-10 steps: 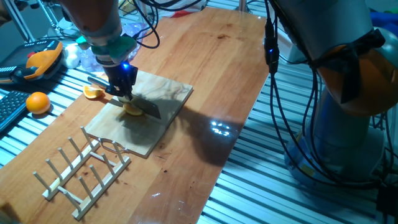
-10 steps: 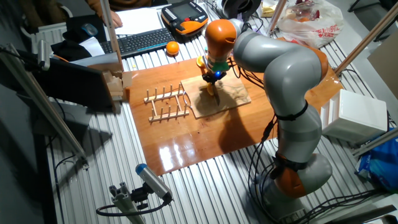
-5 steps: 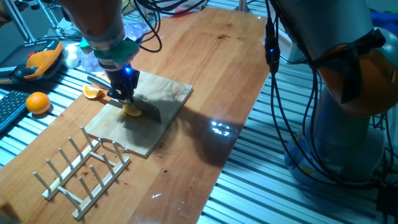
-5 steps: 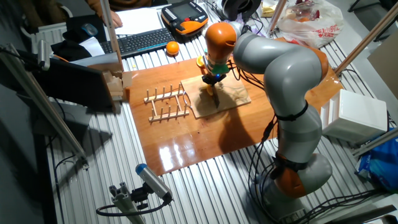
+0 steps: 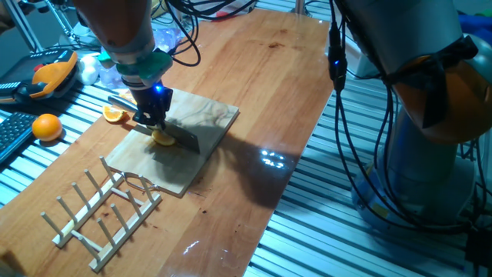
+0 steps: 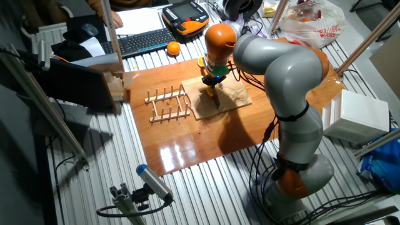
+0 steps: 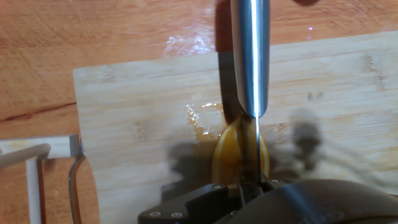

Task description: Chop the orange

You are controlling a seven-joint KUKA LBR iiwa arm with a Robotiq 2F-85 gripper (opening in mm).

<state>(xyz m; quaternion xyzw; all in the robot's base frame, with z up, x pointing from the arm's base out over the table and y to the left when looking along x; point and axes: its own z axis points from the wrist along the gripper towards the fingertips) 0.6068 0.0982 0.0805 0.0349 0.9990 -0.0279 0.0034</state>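
The orange (image 5: 161,138) is a small wedge lying on the wooden cutting board (image 5: 209,115). My gripper (image 5: 151,117) is directly above it, shut on the back of a knife's blade. The blade slants down across the wedge. In the hand view the steel blade (image 7: 250,56) runs down the middle of the orange (image 7: 227,155), with juice on the cutting board (image 7: 137,106) beside it. In the other fixed view the gripper (image 6: 212,81) holds the knife (image 6: 215,98) over the cutting board (image 6: 236,95); the wedge is visible there.
An orange wedge (image 5: 115,115) lies just left of the board. A whole orange (image 5: 47,127) sits on the slatted table further left, by a keyboard and a pendant (image 5: 50,73). A wooden dish rack (image 5: 104,211) stands in front of the board.
The gripper and knife have shifted very slightly down over the wedge. The wedge stays in place on the board.
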